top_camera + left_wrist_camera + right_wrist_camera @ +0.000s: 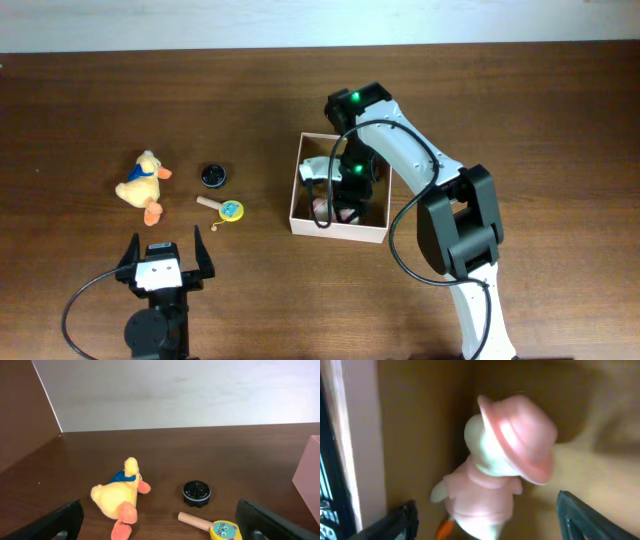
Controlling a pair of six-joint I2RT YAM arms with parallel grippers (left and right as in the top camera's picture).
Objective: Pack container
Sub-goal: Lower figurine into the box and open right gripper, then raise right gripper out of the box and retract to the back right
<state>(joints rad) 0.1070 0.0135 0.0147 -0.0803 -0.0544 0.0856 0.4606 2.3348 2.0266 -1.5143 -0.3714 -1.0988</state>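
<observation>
The container (300, 222) is a square shallow box with white walls and a tan inside, right of the table's middle. My right gripper (345, 200) reaches down into it, open. In the right wrist view a pink toy duck with a pink hat (495, 485) lies on the container's floor (425, 435) between my open right fingers (485, 525), not gripped. A yellow plush duck (143, 182), a black round cap (212, 176) and a wooden-handled cat-face rattle (226, 208) lie at the left. My left gripper (163, 262) is open and empty near the front edge, in front of these toys.
A white part of my right gripper shows at the container's far left corner. The left wrist view shows the yellow duck (120, 500), cap (196, 493), rattle (215, 527) and the container's pinkish wall (307, 475) at the right.
</observation>
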